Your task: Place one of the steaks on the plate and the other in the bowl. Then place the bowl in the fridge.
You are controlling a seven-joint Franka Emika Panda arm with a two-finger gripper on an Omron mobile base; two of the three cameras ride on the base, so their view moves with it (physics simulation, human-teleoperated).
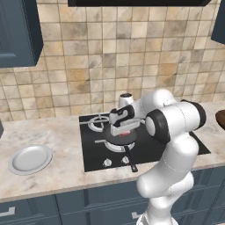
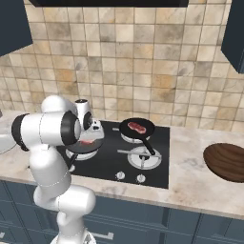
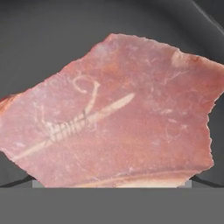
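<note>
Claw: gripper (image 1: pixel 125 130) spread wide, low over steak (image 3: pixel 118 113).
Steak: lay in pan (image 1: pixel 117 136) at hob's front-left.
Risk: fingers might skid off flat meat, nudging pan, missing plate (image 1: pixel 30 159).

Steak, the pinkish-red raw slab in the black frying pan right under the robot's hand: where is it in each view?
Left base view: the pinkish-red raw steak is a red sliver near picture centre, left of the white arm.
Right base view: left of centre, beside the arm.
Hand view: close up, across most of the picture.
Shared landmark: the black frying pan it lies in.
</note>
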